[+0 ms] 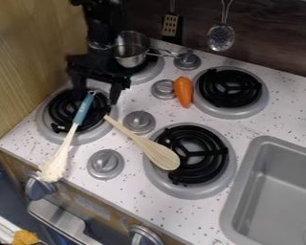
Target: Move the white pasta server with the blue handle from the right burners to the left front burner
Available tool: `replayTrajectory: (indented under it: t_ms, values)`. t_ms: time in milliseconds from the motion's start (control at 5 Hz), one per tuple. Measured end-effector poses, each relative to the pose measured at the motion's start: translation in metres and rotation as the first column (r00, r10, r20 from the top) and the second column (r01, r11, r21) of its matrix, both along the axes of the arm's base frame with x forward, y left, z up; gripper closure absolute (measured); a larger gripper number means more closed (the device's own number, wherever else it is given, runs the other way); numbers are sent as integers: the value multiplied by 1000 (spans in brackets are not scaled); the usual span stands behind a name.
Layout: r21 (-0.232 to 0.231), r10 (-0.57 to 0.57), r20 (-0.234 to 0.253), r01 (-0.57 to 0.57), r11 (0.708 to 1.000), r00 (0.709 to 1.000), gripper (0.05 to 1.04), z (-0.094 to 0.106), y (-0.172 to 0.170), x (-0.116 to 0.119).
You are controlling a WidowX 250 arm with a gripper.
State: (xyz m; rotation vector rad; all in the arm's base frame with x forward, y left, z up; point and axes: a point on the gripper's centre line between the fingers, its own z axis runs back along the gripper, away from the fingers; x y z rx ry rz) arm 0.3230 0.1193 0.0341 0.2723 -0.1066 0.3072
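Note:
Over the front-left burner (61,111) hangs the black gripper (97,96), its two fingers wide apart. Below and between them is the top end of a pasta server's blue handle (83,109); whether they touch it I cannot tell. The pasta server's pale head lies at the stove's front edge. A wooden spoon (145,144) slants from beside the gripper to the front-right burner (210,155), where its bowl rests. An orange carrot (183,92) lies between a knob and the back-right burner (230,89). Behind the gripper, a metal pot (131,49) is at the back-left burner.
Silver knobs (105,163) stand up between the burners. A grey sink (270,191) is at the right. On the dark back wall hang a slotted spatula (171,25) and a skimmer (221,37). A wooden wall (31,62) borders the stove's left side.

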Motion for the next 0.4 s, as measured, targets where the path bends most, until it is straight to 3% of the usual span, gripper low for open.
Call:
replayTrajectory:
  t_ms: [200,400]
  values:
    - [11,5,-31,-4,1000,999,87,1,-6,-3]
    - [25,4,-8,-4,1000,1000,87,16,-17,1]
